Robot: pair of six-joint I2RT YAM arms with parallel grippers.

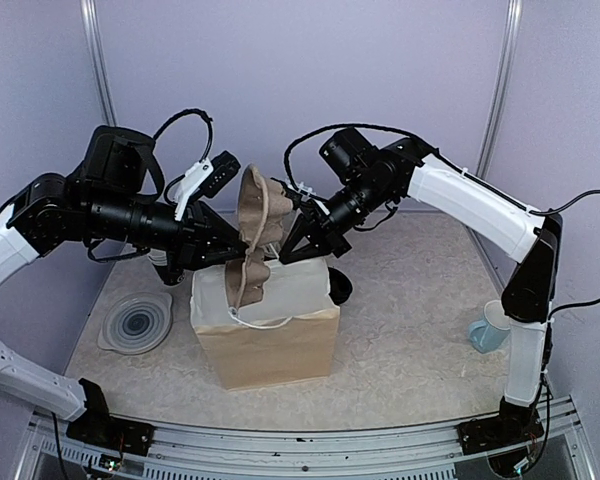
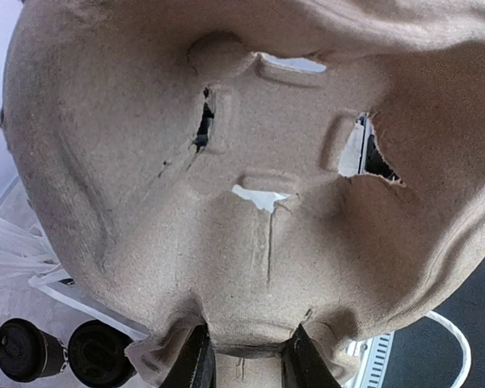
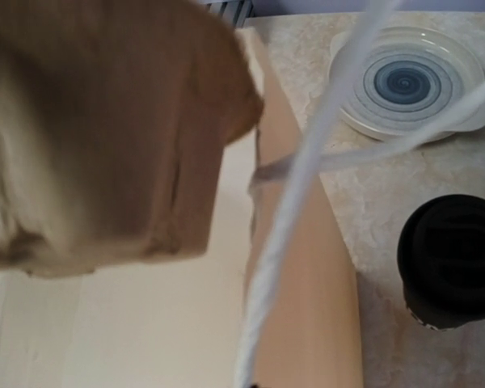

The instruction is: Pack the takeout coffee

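Left gripper pinches pulp carrier edge above bag, right gripper pressed shut beside it; best lowered level into the mouth, takeout coffee on tabletop mid-frame, just right of bag.

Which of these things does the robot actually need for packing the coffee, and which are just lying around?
Part of the job:
- takeout coffee, a black cup with a lid
- paper bag
- cardboard cup carrier, gripped over the bag by the left pincer

Probably just lying about:
- swirl-patterned plate
- pale blue mug
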